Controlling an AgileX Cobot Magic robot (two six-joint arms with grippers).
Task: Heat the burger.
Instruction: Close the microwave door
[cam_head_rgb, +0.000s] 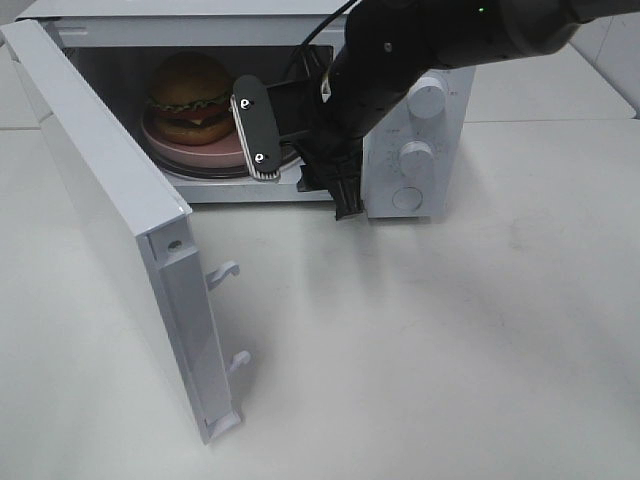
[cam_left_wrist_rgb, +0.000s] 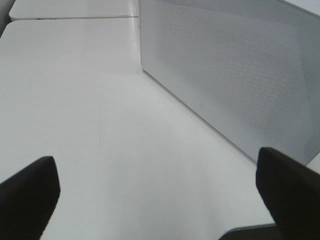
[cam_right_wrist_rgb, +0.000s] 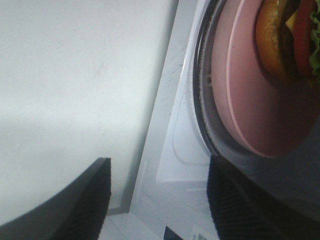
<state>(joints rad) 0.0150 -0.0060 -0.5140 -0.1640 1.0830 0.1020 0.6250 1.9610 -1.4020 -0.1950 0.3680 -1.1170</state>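
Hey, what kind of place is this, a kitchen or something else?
Probably a robot test bench staged as a kitchen: a white microwave stands open on a plain white table, a burger on a pink plate sits inside, and a black robot arm reaches toward it.

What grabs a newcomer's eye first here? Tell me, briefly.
The burger on its pink plate, sitting inside the open white microwave at the back of the table. Next, the door swung wide on the left, and the black right gripper at the oven's mouth, jaws apart and empty.
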